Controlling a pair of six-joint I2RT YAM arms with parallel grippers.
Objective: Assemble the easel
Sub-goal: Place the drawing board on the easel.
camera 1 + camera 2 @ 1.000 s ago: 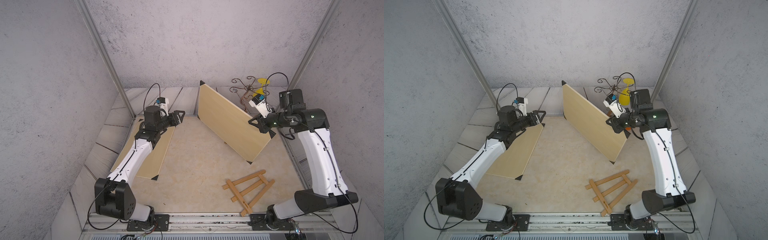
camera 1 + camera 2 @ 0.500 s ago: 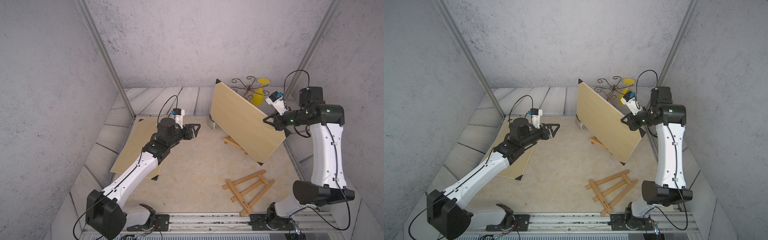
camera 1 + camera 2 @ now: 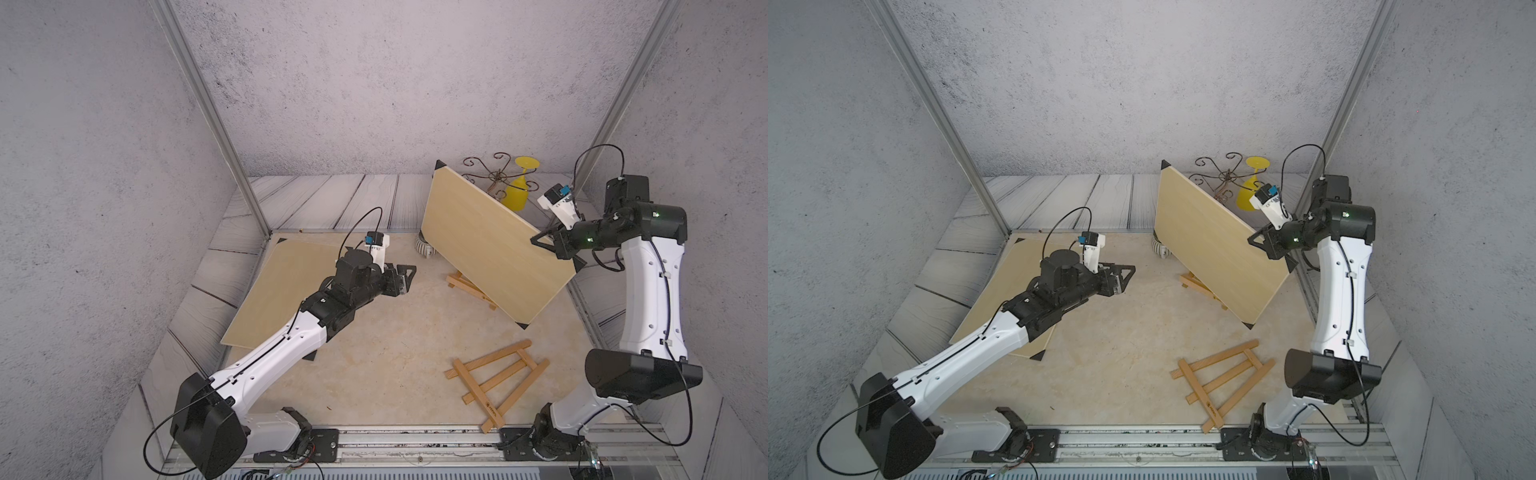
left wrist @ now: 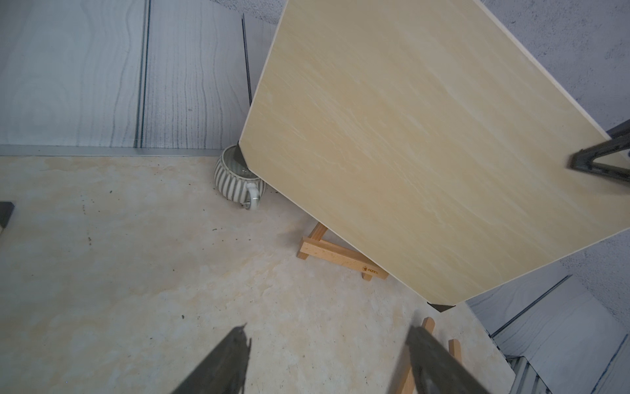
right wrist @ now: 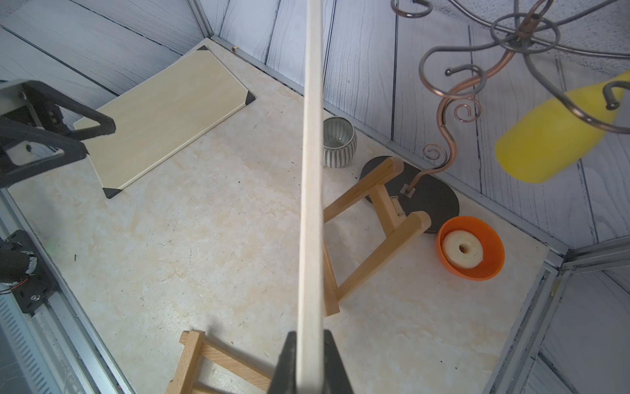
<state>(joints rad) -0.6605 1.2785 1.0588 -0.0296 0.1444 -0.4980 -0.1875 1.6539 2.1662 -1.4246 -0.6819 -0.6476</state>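
With the right end effector [image 3: 540, 245], pinching the top edge of the big pale wooden board [image 3: 490, 249], tilted and up off the beige tabletop [image 3: 374, 357] in both top views. Swung back and to the right since a moment ago, uncovering the small wooden easel leg piece [image 3: 469, 286] under its low edge. Good for the job: easier to reach now. Out over the middle with the left end effector [image 3: 405, 278], away from the second pale wooden board [image 3: 282, 286] lying flat, spread wider and empty. Near the front rail, well apart, the flat ladder-shaped wooden easel frame [image 3: 494, 378].

From the left wrist: spread wide, nothing between. Lots of bare tabletop ahead, right up to the leg piece. Close by the board's low corner, a striped grey cup [image 4: 238, 184]; cannot tell if touching.

From the right wrist: pressed tight on the thin board edge. Behind it, little room: leg piece just beside the curly metal stand [image 5: 453, 102], near the orange bowl [image 5: 491, 266], back wall close. Safer to come in from the open middle.
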